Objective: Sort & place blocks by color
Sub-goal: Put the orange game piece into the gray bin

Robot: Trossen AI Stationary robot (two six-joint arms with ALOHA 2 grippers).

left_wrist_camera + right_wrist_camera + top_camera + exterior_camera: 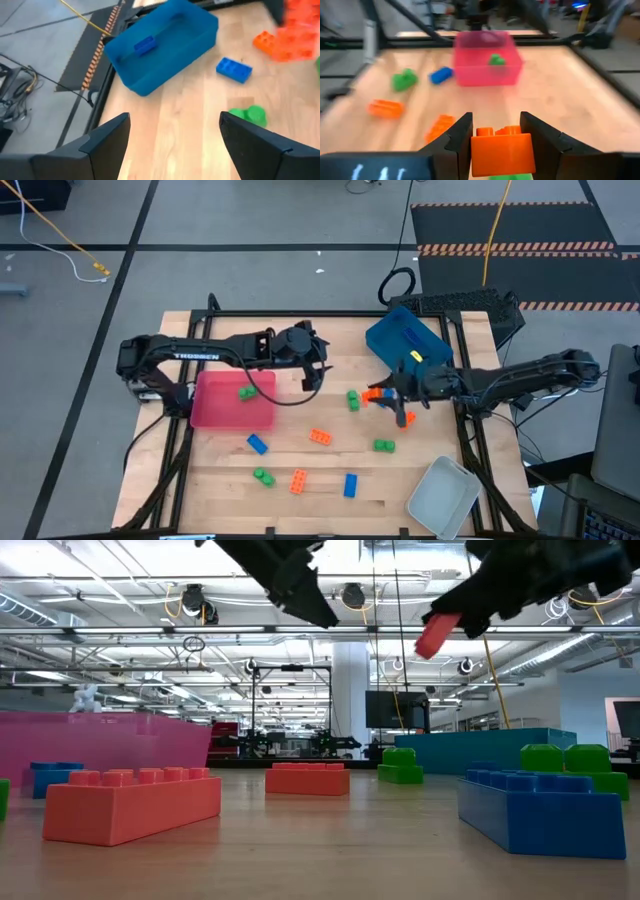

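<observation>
Right claw [496,131] grasping small orange studded plastic brick [502,149] near blue plastic tray [407,343]; left claw [172,131] released; next: find orange's tray

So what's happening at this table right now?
Two arms are sorting toy bricks into trays. The right claw is shut on an orange brick, lifted off the table near the blue tray. The left claw hangs open beside the red tray, which holds one green brick. Other bricks lie loose on the table.
</observation>
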